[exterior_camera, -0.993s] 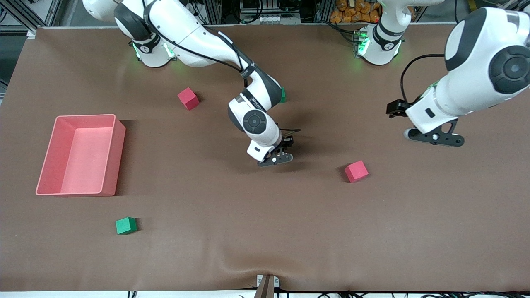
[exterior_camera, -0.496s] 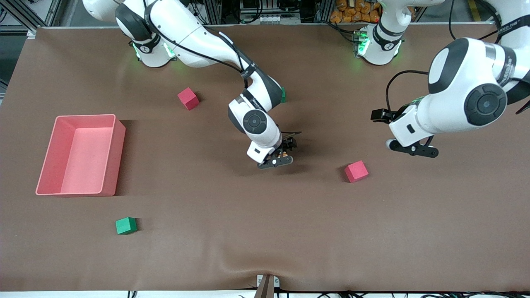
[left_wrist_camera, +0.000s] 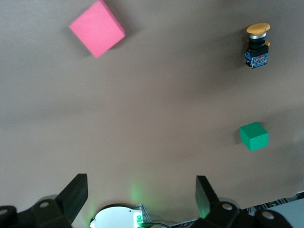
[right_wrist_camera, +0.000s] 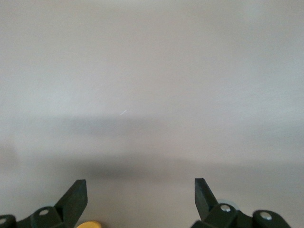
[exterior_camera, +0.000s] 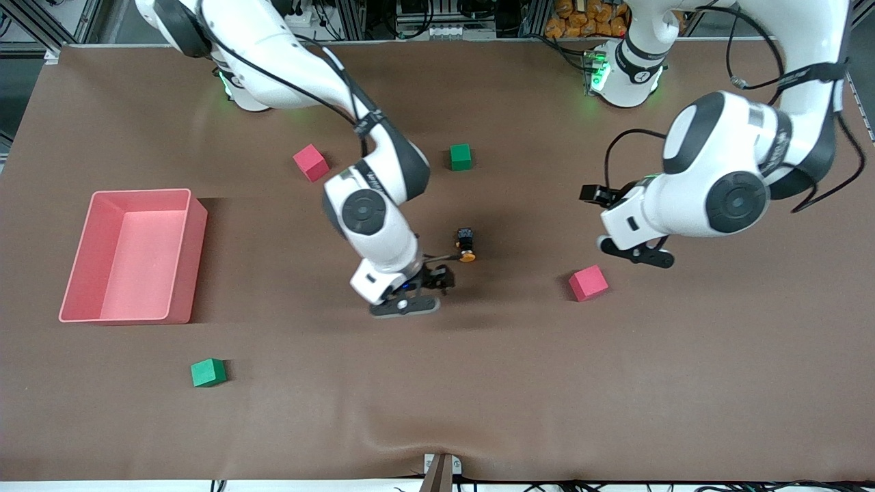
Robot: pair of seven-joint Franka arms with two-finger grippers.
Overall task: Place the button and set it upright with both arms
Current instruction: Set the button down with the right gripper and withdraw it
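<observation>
You are working uprighting step: button (exterior_camera: 466, 244) lying on its side on table (exterior_camera: 478, 383), orange cap pointing toward front camera, black body away.

- Right gripper (exterior_camera: 417, 294): fingers standing apart, holding nothing, hanging low over table. Button lying free just beside it, toward left arm's end.
- Left gripper (exterior_camera: 632, 249): fingers spread wide, empty, hovering near red cube (exterior_camera: 588, 283). Button sitting well apart, toward right arm's end.
- Bring fingers across black body, not cap; tip slowly, likely rolling otherwise.

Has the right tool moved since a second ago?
Yes. The right tool has come nearer the front camera and toward the pink bin, leaving the button lying on the table, tool open.
</observation>
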